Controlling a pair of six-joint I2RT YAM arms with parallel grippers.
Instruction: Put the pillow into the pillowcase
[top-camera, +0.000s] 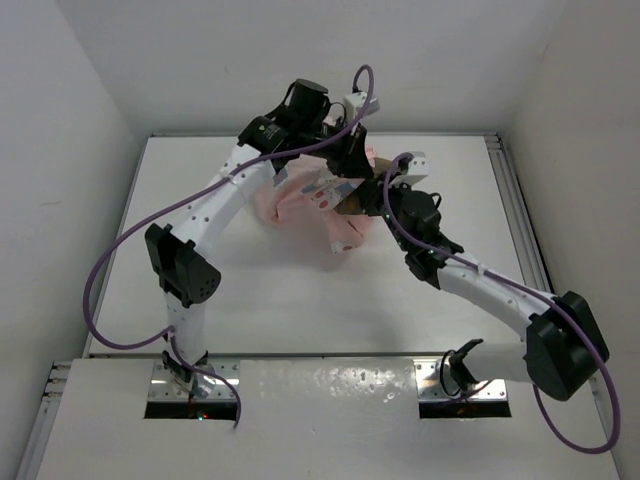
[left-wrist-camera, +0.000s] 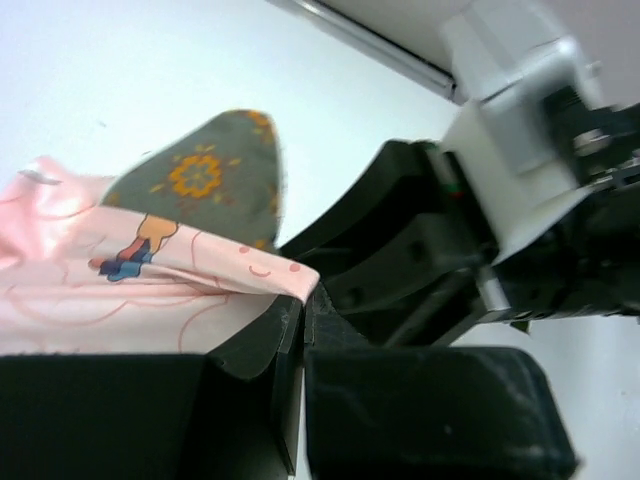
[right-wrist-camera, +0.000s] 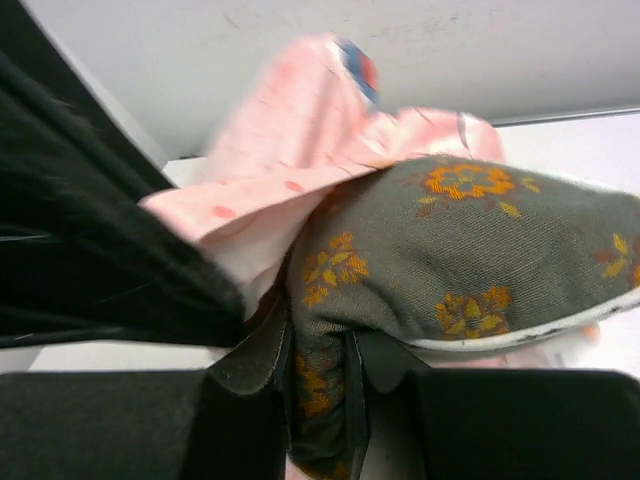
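Observation:
The pillowcase (top-camera: 300, 200) is a pink rabbit-print sack bunched at the middle back of the table. The pillow (right-wrist-camera: 470, 250), olive-brown with orange flowers and a pale edge, sits partly inside its mouth. My left gripper (left-wrist-camera: 302, 300) is shut on the pillowcase's pink edge (left-wrist-camera: 200, 275), held up over the pillow corner (left-wrist-camera: 205, 170). My right gripper (right-wrist-camera: 320, 345) is shut on a pinched fold of the pillow, right beside the left gripper. In the top view both grippers (top-camera: 352, 185) meet over the cloth, and the pillow (top-camera: 350, 208) barely shows.
The white table (top-camera: 300, 300) has a metal rail (top-camera: 510, 210) along its right side and a back edge close behind the cloth. Purple cables loop over both arms. The right arm's black body (left-wrist-camera: 420, 250) fills the left wrist view's middle.

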